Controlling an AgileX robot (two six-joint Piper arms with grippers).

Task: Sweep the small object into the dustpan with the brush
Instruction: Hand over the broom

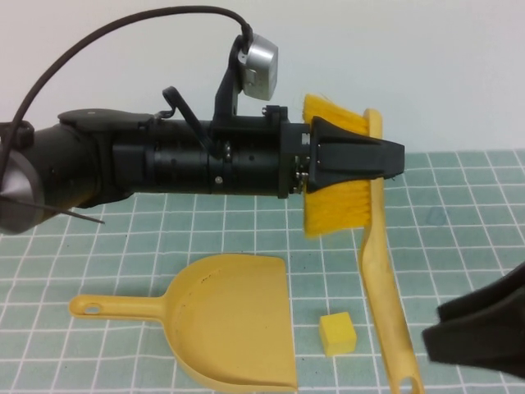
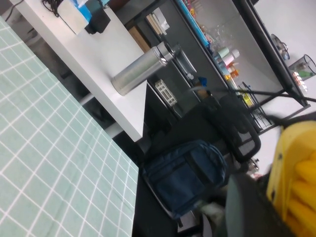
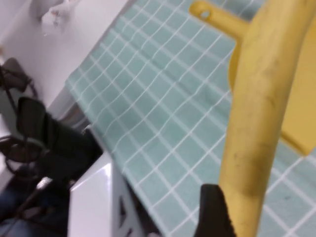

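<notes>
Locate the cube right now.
High view: the cube sits on the mat near the front edge, right of centre, between the dustpan and the brush handle.

Left tool clamped on brush head, arm spanning counter above dustpan. Brush handle walls off cube from right tool, jaws spread, just beside handle. Narrow gap between cube and dustpan.

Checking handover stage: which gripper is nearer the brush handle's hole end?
Right. The right gripper, jaws open, sits beside the brush handle's lower end near the hole; the left gripper clamps the bristle head, far up the brush.
</notes>
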